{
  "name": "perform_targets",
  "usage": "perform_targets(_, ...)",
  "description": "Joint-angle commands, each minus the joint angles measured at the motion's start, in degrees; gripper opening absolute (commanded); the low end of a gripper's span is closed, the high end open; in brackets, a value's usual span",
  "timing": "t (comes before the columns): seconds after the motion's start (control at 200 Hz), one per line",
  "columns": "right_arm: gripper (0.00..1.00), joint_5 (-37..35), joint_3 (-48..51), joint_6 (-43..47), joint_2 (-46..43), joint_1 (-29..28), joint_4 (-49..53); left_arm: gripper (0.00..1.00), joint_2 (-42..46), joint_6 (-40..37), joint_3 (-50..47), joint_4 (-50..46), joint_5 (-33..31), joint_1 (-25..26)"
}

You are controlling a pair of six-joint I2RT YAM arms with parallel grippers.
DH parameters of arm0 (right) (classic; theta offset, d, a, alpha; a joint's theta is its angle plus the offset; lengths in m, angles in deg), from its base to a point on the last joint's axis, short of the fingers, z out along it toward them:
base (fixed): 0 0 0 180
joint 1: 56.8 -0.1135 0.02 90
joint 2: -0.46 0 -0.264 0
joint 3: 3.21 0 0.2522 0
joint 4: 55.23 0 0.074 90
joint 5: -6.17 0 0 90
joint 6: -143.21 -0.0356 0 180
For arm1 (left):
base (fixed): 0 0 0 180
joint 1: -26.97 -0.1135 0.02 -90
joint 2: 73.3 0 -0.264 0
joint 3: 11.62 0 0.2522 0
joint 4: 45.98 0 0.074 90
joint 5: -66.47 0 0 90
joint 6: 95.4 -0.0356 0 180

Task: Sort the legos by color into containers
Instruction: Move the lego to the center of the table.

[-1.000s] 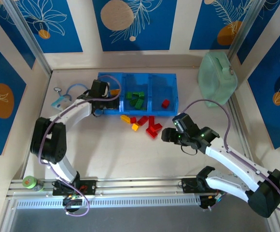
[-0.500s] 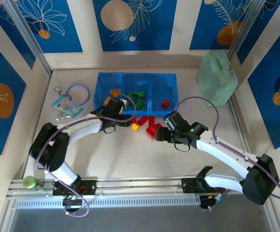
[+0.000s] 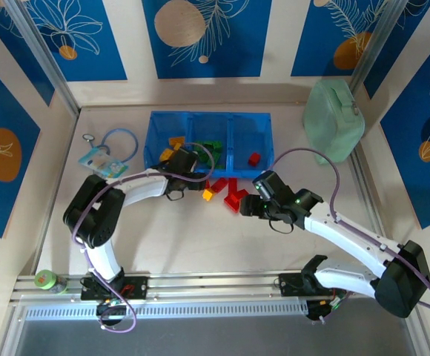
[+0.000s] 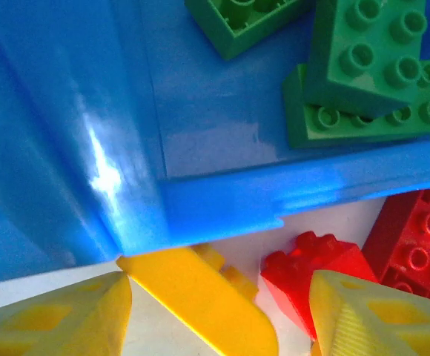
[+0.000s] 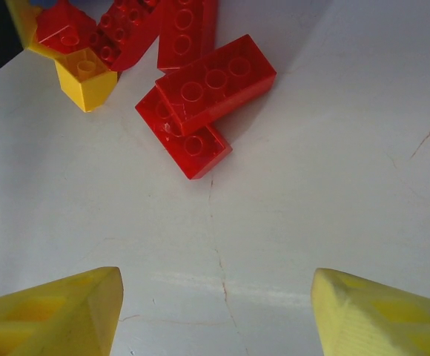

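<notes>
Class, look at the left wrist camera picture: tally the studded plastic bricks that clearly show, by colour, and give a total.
Green studded plastic bricks: 3
Red studded plastic bricks: 2
Yellow studded plastic brick: 1
Total: 6

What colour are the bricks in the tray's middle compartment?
Green bricks; the left wrist view shows them best.

The top camera looks down on the whole table [image 3: 200, 237]; both wrist cameras peer closely at red legos [image 5: 207, 89].
</notes>
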Motion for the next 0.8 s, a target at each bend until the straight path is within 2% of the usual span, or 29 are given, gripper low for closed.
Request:
perform_targets(0.0, 0.68, -0.3, 1.0, -0.7, -0.4, 0.5, 0.1, 0.64, -1.6, 0.2, 2.7, -1.9, -2.7, -0.3)
perform_targets(0.19, 0.68, -0.1, 1.2, -0.7, -0.4, 0.6, -0.1, 0.60, -1.8, 0.4, 2.3, -2.8, -3.6, -0.3)
perform_targets(0.42, 0.68, 0.3, 1.4, -0.6, 0.0, 0.9, -0.9, 0.44, -0.3, 1.5, -1.9, -1.8, -3.2, -0.3)
perform_targets(0.795, 0.68, 0.6, 0.9, -0.8, 0.8, 0.5, -1.2, 0.35, 7.7, 2.4, -9.7, -2.0, -2.3, 0.0)
